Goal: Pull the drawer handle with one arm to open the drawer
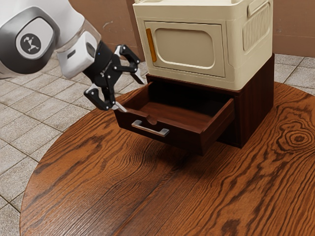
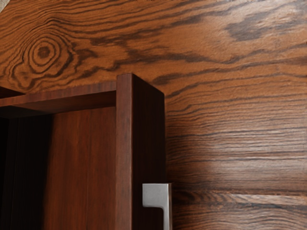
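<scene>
Found gripper [image 1: 129,92] at the exterior view's left, spread wide with nothing between the fingers, near one front corner of the drawer [image 1: 184,141]; cannot tell whether touching. Next, noted metal handle [image 1: 150,130] on the drawer's front face, ungrasped. Judged rigid, smooth, possibly slippery; for any further pull, take the bar at mid-length and draw straight out. Expect a light, sliding load, liable to bind if drawn from one end. Observed drawer standing out of the dark cabinet [image 1: 256,98], visibly open; judge task largely met.
</scene>
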`<state>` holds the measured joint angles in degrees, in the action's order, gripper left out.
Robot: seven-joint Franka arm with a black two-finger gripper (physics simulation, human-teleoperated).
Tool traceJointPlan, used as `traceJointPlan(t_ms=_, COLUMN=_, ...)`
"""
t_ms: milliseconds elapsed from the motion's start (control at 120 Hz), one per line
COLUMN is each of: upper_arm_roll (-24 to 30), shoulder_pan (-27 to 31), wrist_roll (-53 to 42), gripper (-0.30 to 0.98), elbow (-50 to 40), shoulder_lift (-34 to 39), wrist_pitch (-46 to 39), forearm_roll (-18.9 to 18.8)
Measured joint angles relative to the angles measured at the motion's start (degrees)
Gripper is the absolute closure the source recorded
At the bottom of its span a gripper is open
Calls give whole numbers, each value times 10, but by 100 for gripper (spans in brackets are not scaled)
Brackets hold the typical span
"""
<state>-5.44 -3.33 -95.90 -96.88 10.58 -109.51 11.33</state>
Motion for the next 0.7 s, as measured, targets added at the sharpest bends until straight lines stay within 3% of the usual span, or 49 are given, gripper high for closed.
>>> traceJointPlan(t_ms=700, upper_arm_roll=35, shoulder_pan=-4, wrist_roll=64, gripper=0, elbow=38, shoulder_lift=5, wrist_pitch=36, forearm_roll=-6)
